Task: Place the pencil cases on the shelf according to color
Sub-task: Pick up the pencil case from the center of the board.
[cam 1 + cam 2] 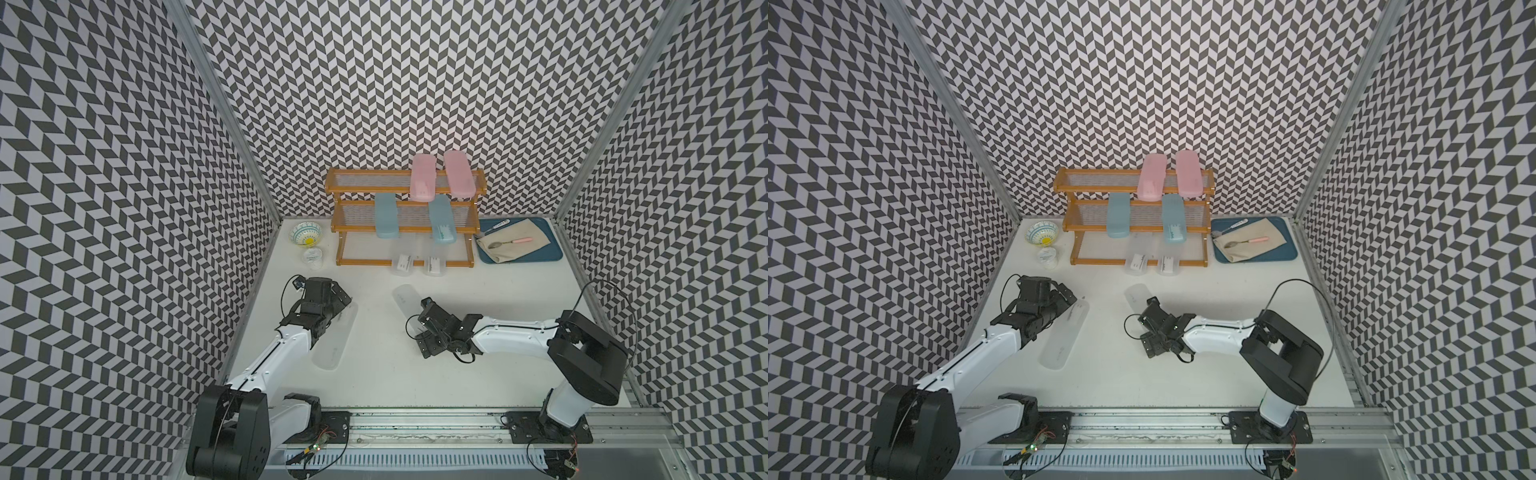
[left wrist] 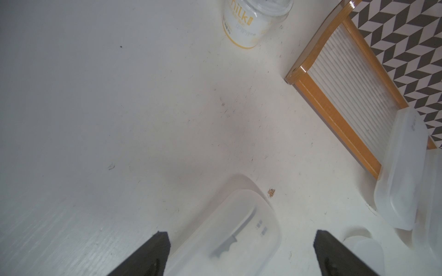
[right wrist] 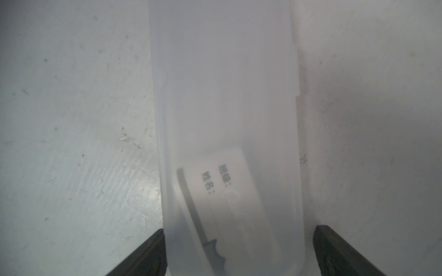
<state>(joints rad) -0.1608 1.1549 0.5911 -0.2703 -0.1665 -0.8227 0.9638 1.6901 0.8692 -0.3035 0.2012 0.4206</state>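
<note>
The shelf (image 1: 365, 185) stands at the back with two pink pencil cases (image 1: 423, 178) on its top tier. Two teal ones (image 1: 385, 216) lie on the middle tier and two frosted clear ones (image 1: 402, 261) on the bottom. Another clear case (image 1: 334, 345) lies on the table. My left gripper (image 1: 338, 305) is open over its far end (image 2: 239, 215), which lies below the fingers. A last clear case (image 1: 404, 296) lies mid-table. My right gripper (image 1: 424, 328) is open and straddles it (image 3: 227, 95), one finger (image 3: 153, 248) close along each long side.
A patterned bowl (image 1: 305, 232) and a milk cup (image 1: 312, 257) stand left of the shelf. To the right of the shelf is a blue tray (image 1: 555, 247) holding a cloth and a pink-handled spoon (image 1: 509, 242). Patterned walls close in three sides.
</note>
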